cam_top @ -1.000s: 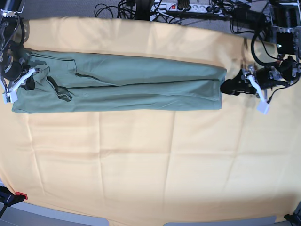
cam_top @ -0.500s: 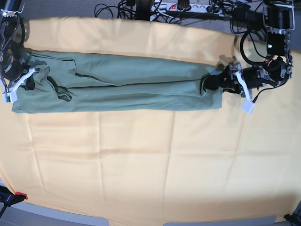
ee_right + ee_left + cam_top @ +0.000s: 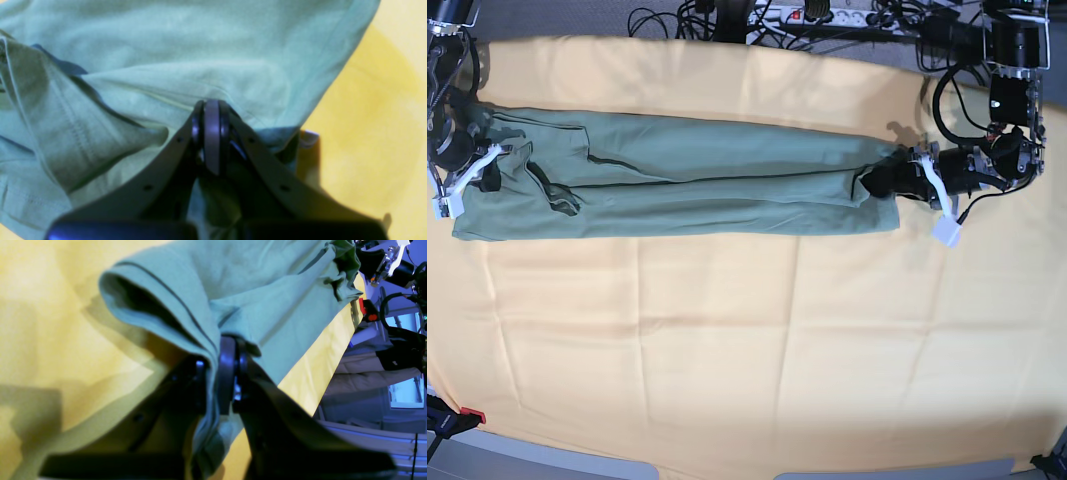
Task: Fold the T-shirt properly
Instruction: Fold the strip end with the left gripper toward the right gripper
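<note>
1. T-shirt (image 3: 687, 175) fabric is seen laid out as a long, narrow, folded band across the far part of the yellow-orange cloth (image 3: 747, 340); its neckline tag cannot be made out in any view.
2. The yellow-orange cloth is spread over the whole work surface, and its near corners are cut off by the edge of the base view.
3. The left gripper (image 3: 882, 183) is placed at the band's end on the right of the base view. In the left wrist view its jaws are pressed together on a bunched fold of the T-shirt, and the pinched edge is hidden between the dark fingers (image 3: 227, 373). A second earlier this gripper was held wide and just clear of the hem; the end of the band is now puckered.
4. The right gripper (image 3: 482, 170) is clamped on the opposite end; the fabric inside the grip is hidden by the jaws. Its place is unchanged from the earlier frames.
</note>
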Action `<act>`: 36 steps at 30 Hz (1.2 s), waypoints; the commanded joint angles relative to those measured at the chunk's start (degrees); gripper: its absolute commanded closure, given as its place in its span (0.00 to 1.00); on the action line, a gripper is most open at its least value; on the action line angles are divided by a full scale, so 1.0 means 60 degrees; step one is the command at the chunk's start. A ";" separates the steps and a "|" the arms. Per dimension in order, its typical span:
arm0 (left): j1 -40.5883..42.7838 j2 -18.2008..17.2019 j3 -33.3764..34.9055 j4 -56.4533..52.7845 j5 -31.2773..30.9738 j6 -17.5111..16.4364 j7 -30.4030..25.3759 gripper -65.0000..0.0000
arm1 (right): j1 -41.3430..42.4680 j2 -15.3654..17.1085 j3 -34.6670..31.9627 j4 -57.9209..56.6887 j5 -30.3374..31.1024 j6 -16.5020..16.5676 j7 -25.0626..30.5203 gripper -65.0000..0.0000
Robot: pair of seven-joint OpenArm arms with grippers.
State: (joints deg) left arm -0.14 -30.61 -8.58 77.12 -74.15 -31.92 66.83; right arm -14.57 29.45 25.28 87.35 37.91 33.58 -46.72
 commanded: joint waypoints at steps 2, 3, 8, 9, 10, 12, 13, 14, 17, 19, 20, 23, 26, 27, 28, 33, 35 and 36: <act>-0.0091 -0.0131 -0.0168 0.0047 -0.0047 0.0069 -0.0146 1.00 | 0.0044 0.0171 0.0040 0.0055 -0.0047 -0.0025 0.0040 1.00; -0.0091 -0.0127 -0.0255 0.0047 -0.0215 0.0036 -0.0138 1.00 | 0.0044 0.0171 0.0040 0.0055 -0.0047 -0.0025 0.0040 1.00; -0.0087 -0.0084 -0.0882 0.0051 -0.1808 -0.0958 0.0415 1.00 | 0.0044 0.0171 0.0040 0.0055 -0.0051 -0.0025 0.0040 1.00; -0.0087 -0.0073 -0.1013 0.0055 -0.1808 -0.1242 0.0579 1.00 | 0.0044 0.0171 0.0040 0.0055 -0.0051 -0.0022 0.0040 1.00; -0.0117 -0.0029 -0.1137 0.0109 -0.1808 -0.1344 0.0590 1.00 | 0.0044 0.0171 0.0040 0.0055 -0.0051 -0.0022 0.0044 1.00; -0.0113 0.0000 -0.1249 0.0157 -0.1808 -0.1322 0.0539 1.00 | 0.0040 0.0171 0.0040 0.0055 -0.0047 -0.0018 0.0044 1.00; -0.0113 0.0000 -0.1246 0.0160 -0.1808 -0.1322 0.0525 1.00 | 0.0040 0.0171 0.0040 0.0055 -0.0051 -0.0022 0.0040 1.00; -0.0113 0.0026 -0.1242 0.0160 -0.1808 -0.1322 0.0503 1.00 | 0.0040 0.0171 0.0040 0.0055 -0.0051 -0.0025 0.0040 1.00; -0.0113 0.0262 -0.1242 0.0160 -0.1808 -0.1249 0.0470 1.00 | 0.0044 0.0171 0.0040 0.0055 -0.0051 -0.0029 0.0044 1.00; -0.0113 0.0521 -0.1177 0.0164 -0.1808 -0.1005 0.0474 1.00 | 0.0044 0.0171 0.0040 0.0055 -0.0051 -0.0033 0.0044 1.00; -0.0117 0.0667 -0.1133 0.0164 -0.1808 -0.0965 0.0477 1.00 | 0.0044 0.0171 0.0040 0.0055 -0.0051 -0.0033 0.0040 1.00; -0.0142 0.1067 -0.0976 0.0171 -0.1808 -0.0969 0.0484 1.00 | 0.0040 0.0171 0.0040 0.0055 -0.0051 -0.0029 0.0040 1.00; -0.0226 0.1483 -0.0943 0.0299 -0.1808 -0.0969 0.0645 1.00 | 0.0040 0.0171 0.0040 0.0055 -0.0080 -0.0029 0.0040 1.00; -0.0251 0.1606 -0.0943 0.0393 -0.1808 -0.0969 0.0692 1.00 | 0.0040 0.0171 0.0040 0.0055 -0.0080 -0.0029 0.0036 1.00; -0.0266 0.1716 -0.0936 0.0514 -0.1808 -0.0969 0.0692 1.00 | 0.0036 0.0171 0.0040 0.0055 -0.0080 -0.0029 0.0040 1.00; -0.0270 0.2215 -0.0648 0.1224 -0.1808 -0.1049 0.0692 1.00 | 0.0022 0.0168 0.0040 0.0055 -0.0076 -0.0025 0.0040 1.00; -0.0273 0.2379 -0.0270 0.1293 -0.1808 -0.1282 0.0685 1.00 | 0.0022 0.0171 0.0040 0.0055 -0.0076 -0.0025 0.0040 1.00; -0.0270 0.2473 -0.0058 0.1290 -0.1808 -0.1346 0.0667 1.00 | 0.0022 0.0171 0.0040 0.0055 -0.0076 -0.0025 0.0040 1.00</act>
State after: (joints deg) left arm -0.93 -15.70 -8.78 83.85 -83.57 -39.42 71.57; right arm -14.61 29.45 25.28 87.35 37.89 33.58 -46.70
